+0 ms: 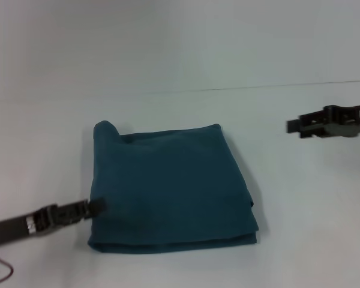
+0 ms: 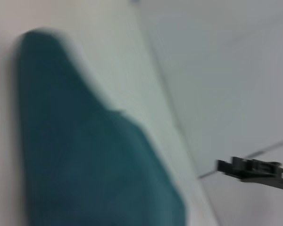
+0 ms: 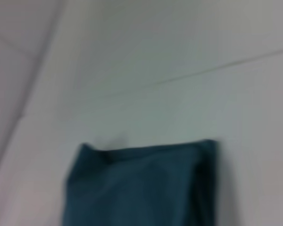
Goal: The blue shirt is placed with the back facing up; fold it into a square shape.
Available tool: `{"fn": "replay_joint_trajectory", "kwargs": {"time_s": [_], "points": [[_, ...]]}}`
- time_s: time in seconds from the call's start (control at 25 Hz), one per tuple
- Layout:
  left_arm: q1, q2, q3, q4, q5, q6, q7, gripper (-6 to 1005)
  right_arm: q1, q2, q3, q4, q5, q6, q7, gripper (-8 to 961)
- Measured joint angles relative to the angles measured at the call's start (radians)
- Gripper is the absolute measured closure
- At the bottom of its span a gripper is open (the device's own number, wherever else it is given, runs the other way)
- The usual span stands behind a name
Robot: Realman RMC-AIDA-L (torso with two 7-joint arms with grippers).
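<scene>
While the blue shirt lies folded square, the left gripper is at its edge, touching or just overlapping it, the right gripper well apart; whether either is open can't be told.

Both arms low over the bench, one hand at the cloth, one held off.

Left arm entered from the near-left corner of the head view, forearm running up and to the right, nearly flat. Left hand had its tip at the left edge of the blue shirt, touching or just overlapping the fabric; whether its fingers were parted could not be told. Right arm reached in from the right edge, held level. Right hand pointed left, well apart from the shirt, also seen in the left wrist view; finger state unclear.
</scene>
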Motion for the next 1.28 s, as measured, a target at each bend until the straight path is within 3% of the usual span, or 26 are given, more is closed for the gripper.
{"fn": "replay_joint_trajectory", "kwargs": {"time_s": [0.16, 0.28, 0.4, 0.48, 0.72, 1.28], "points": [[-0.046, 0.022, 0.014, 0.000, -0.043, 0.084, 0.075, 447, -0.023, 0.034, -0.007, -0.027, 0.089, -0.082, -0.151, 408], [-0.084, 0.042, 0.039, -0.001, -0.043, 0.125, 0.128, 328, -0.026, 0.058, -0.009, -0.032, 0.094, -0.130, -0.257, 314], [-0.108, 0.049, 0.089, 0.004, -0.040, 0.118, 0.204, 209, -0.037, 0.087, -0.019, -0.038, 0.088, -0.173, -0.388, 192], [-0.115, 0.052, 0.130, 0.010, -0.040, 0.114, 0.268, 201, -0.054, 0.105, -0.041, -0.048, 0.083, -0.196, -0.449, 111], [-0.114, 0.049, 0.221, 0.075, 0.004, 0.106, 0.357, 175, -0.083, 0.132, -0.133, -0.059, 0.082, -0.261, -0.478, 186], [-0.130, 0.045, 0.230, 0.084, 0.037, 0.056, 0.350, 176, -0.062, 0.190, -0.161, -0.048, 0.087, -0.228, -0.474, 230]]}}
